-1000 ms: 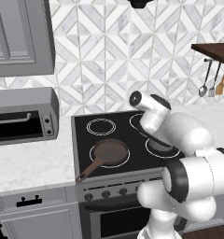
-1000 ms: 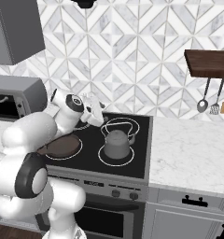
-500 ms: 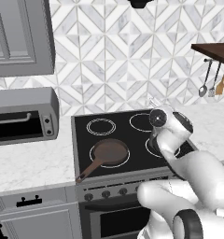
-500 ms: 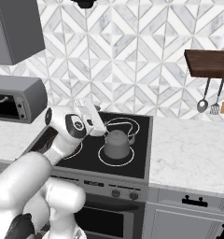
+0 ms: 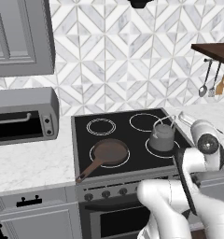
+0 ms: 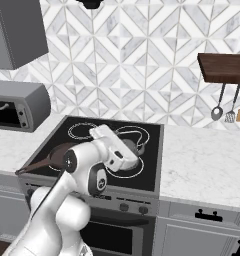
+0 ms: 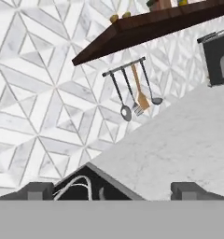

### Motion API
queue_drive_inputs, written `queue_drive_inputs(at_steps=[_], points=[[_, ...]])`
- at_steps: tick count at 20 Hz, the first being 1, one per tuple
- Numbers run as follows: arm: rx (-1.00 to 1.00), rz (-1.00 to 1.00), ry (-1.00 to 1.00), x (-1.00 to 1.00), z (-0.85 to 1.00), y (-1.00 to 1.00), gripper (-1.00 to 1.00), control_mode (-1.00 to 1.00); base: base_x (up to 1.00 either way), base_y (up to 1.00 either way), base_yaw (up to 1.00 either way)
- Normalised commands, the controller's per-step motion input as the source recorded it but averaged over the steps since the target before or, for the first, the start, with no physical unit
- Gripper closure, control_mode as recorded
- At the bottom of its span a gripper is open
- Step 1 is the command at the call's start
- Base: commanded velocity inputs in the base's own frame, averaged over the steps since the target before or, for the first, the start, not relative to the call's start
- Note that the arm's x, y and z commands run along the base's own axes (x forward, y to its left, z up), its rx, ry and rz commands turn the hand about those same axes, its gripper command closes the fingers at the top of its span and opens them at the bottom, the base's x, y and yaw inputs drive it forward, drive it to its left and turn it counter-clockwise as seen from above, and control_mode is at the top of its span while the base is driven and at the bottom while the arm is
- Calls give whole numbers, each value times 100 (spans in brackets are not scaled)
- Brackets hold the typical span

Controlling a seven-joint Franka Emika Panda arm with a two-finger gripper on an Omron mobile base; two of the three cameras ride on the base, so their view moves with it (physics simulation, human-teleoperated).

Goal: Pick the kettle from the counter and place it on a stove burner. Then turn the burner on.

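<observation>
The grey kettle (image 5: pixel 161 137) stands upright on the stove burner (image 5: pixel 150 149), the front right white ring on the black cooktop. My arm's wrist (image 5: pixel 206 140) hangs just right of the kettle, apart from it. In the right base view the arm covers most of the kettle (image 6: pixel 138 148). In the hand view my gripper (image 7: pixel 113 190) is open, with nothing between its fingertips (image 7: pixel 39 189). Beyond them lie a corner of the cooktop (image 7: pixel 93 183) and the white marble counter (image 7: pixel 179 144).
A brown frying pan (image 5: pixel 108 153) sits on the front left burner, its handle pointing over the front edge. Stove knobs (image 5: pixel 106 193) line the front panel. A toaster oven (image 5: pixel 23 116) stands on the left counter. Utensils (image 7: pixel 135 100) hang under a wooden shelf (image 6: pixel 224 67).
My arm has swung out to the right of the kettle, and the hand has turned toward the right counter. The kettle has stayed on its burner.
</observation>
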Motion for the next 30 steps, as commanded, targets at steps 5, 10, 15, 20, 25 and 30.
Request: queue_drive_inputs(at_steps=[5, 10, 15, 20, 25, 30], points=[[-24, 9, 15, -85, 0, -69, -100, -100, 0, 0, 0], [-27, 14, 17, -78, 0, -53, -100, -100, 0, 0, 0], [-20, 17, 7, -44, -15, -30, -100, -100, 0, 0, 0], [-7, 21, 1, -47, -23, -4, -100, -100, 0, 0, 0], [0, 17, 0, -55, -31, -2, -100, -100, 0, 0, 0], [0, 6, 0, -32, -47, -1, -100, -100, 0, 0, 0]])
